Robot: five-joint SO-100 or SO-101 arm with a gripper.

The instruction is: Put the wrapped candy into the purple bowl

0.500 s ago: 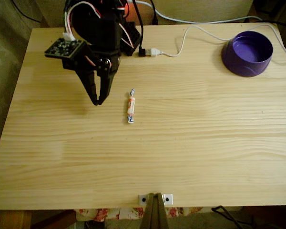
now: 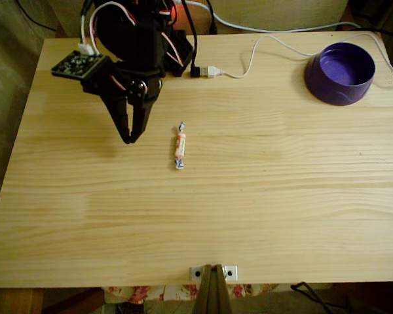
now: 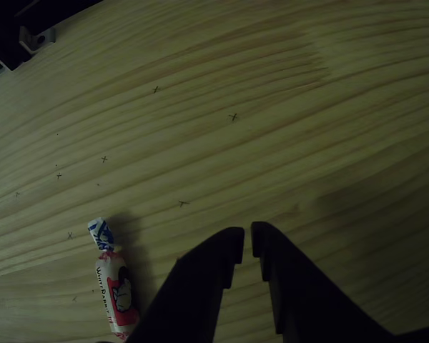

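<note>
The wrapped candy [image 2: 179,146] lies flat on the wooden table [image 2: 262,196], a slim white stick with an orange-red band, pointing roughly front to back. In the other view the candy [image 3: 115,284] sits at the lower left, left of the black fingers. My gripper [image 2: 128,139] hangs tips-down to the left of the candy, apart from it. Its fingers meet at the tips with nothing between them. Seen in the other view, the gripper [image 3: 244,239] shows just a thin slit between its fingers. The purple bowl [image 2: 340,72] stands at the far right corner, with nothing visible inside it.
A white USB cable [image 2: 255,52] runs across the back of the table to a plug [image 2: 211,71] beside the arm's base. A metal bracket [image 2: 213,271] is fixed at the front edge. Small pencil crosses [image 3: 233,116] mark the wood.
The gripper and its wrist board have shifted slightly to the left, away from the candy. The candy and the bowl have not moved.
</note>
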